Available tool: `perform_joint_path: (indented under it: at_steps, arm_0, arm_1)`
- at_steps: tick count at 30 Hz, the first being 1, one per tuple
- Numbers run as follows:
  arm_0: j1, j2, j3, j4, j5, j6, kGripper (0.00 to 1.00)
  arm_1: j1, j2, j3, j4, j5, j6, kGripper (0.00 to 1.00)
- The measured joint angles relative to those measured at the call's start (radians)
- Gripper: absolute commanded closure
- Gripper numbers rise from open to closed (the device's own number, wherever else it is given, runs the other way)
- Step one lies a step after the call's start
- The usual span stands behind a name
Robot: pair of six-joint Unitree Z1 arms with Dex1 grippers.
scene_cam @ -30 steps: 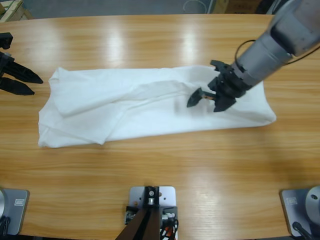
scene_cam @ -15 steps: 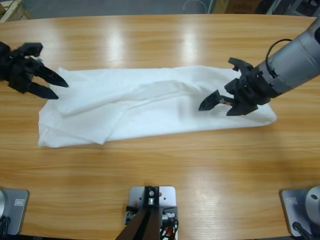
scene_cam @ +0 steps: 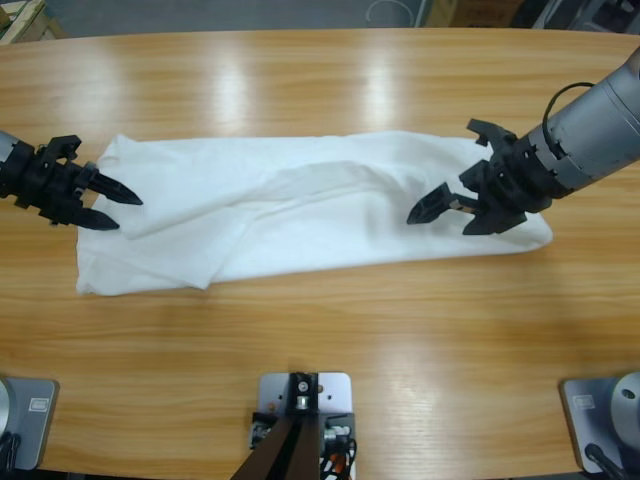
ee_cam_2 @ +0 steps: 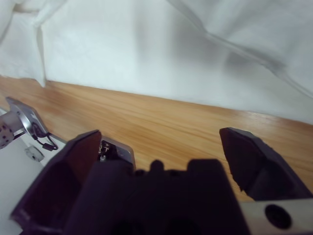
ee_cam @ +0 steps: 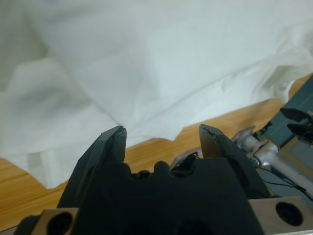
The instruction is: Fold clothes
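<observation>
Both claws lower over T-shirt (scene_cam: 300, 215) ends than before

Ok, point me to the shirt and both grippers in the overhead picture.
shirt (scene_cam: 300, 225): high view, middle of the white cloth.
left gripper (scene_cam: 129, 214): high view, midway between its open jaw tips.
right gripper (scene_cam: 438, 224): high view, midway between its open jaw tips.

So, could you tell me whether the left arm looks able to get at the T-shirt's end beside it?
Probably yes. The left gripper is open at the edge of the T-shirt, with nothing between them. The right gripper is over the far end.
</observation>
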Motion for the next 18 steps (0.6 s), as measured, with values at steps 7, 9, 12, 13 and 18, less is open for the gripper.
perform_joint_path:
  at_steps: [7,9,12,13,18]
  arm_0:
    - [0.004,-0.054,0.025,-0.001,0.006,-0.004,0.422]
    - [0.004,-0.054,0.025,-0.002,0.007,-0.004,0.422]
    - [0.004,-0.054,0.025,-0.003,0.017,-0.004,0.421]
    - [0.003,-0.054,0.025,-0.005,0.022,-0.004,0.420]
    - [-0.001,-0.036,0.026,-0.021,0.035,-0.006,0.420]
  arm_1:
    - [0.000,0.000,0.005,0.000,0.000,-0.001,0.000]
    - [0.000,0.000,0.009,0.000,0.000,-0.001,0.000]
    - [0.000,0.000,0.020,0.000,0.000,-0.001,0.000]
    - [0.000,0.000,0.023,0.000,0.000,-0.001,0.000]
    - [0.000,0.000,0.027,0.000,0.000,-0.001,0.000]
